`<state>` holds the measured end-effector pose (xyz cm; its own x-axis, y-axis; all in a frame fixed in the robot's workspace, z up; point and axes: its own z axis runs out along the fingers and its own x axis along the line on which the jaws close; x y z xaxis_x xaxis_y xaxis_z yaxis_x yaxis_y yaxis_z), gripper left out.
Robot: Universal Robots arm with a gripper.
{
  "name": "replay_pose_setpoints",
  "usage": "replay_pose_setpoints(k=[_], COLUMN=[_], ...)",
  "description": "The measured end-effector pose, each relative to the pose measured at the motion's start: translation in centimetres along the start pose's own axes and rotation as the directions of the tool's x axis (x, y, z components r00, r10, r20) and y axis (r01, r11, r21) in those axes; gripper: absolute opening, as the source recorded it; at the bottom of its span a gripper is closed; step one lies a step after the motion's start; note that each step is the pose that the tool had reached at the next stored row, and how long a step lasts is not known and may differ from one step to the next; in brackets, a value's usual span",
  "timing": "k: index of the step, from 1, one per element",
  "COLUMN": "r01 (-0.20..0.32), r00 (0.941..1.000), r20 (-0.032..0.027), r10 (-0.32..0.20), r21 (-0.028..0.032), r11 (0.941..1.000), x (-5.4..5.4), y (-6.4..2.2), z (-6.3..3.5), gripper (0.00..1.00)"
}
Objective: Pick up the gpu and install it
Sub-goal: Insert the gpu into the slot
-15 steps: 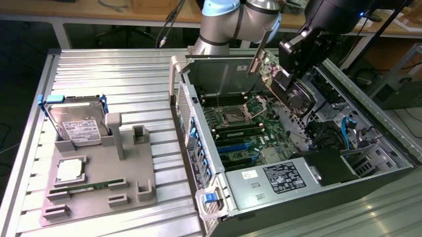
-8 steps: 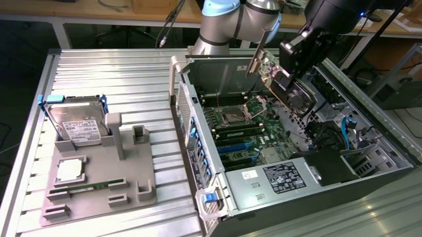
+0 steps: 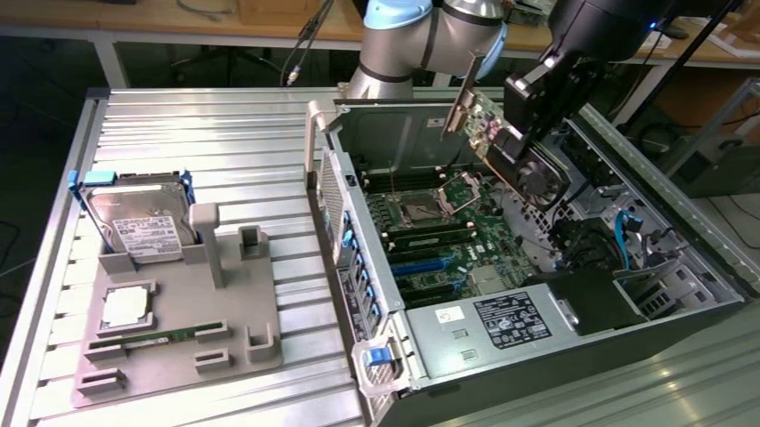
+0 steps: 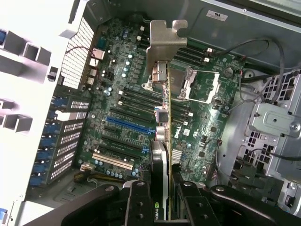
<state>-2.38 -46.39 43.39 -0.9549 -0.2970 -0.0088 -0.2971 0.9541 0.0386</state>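
The gpu (image 3: 493,133) hangs tilted in the air over the open computer case (image 3: 665,294), with its silvery metal end bracket (image 3: 456,111) toward the case's back wall. My gripper (image 3: 531,124) is shut on the card's body. In the wrist view the gpu (image 4: 160,141) shows edge-on between my black fingers (image 4: 139,202), its bracket (image 4: 165,40) at the top of the picture. My gripper (image 4: 162,190) holds it well above the motherboard (image 4: 122,89), over the area between the blue slot (image 4: 127,125) and the CPU socket (image 4: 200,84).
On the exterior view's left, a grey fixture (image 3: 255,347) holds a hard drive (image 3: 141,222), a CPU (image 3: 125,307) and a green memory stick (image 3: 155,340). Inside the case are a power supply (image 3: 505,320), cables (image 3: 629,236) and a drive cage (image 4: 275,122).
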Motion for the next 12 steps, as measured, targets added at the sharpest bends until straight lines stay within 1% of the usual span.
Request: replay_pose_setpoints(k=[6,12], r01=[0.024,0.059], r00=[0.9997,0.9983], r20=[-0.001,-0.0023], r10=[-0.024,-0.059], r21=[-0.0002,-0.0006], r11=[0.9997,0.9983], x=[0.0,0.0], y=[0.0,0.0], z=[0.0,0.0], gripper=[0.27,0.27])
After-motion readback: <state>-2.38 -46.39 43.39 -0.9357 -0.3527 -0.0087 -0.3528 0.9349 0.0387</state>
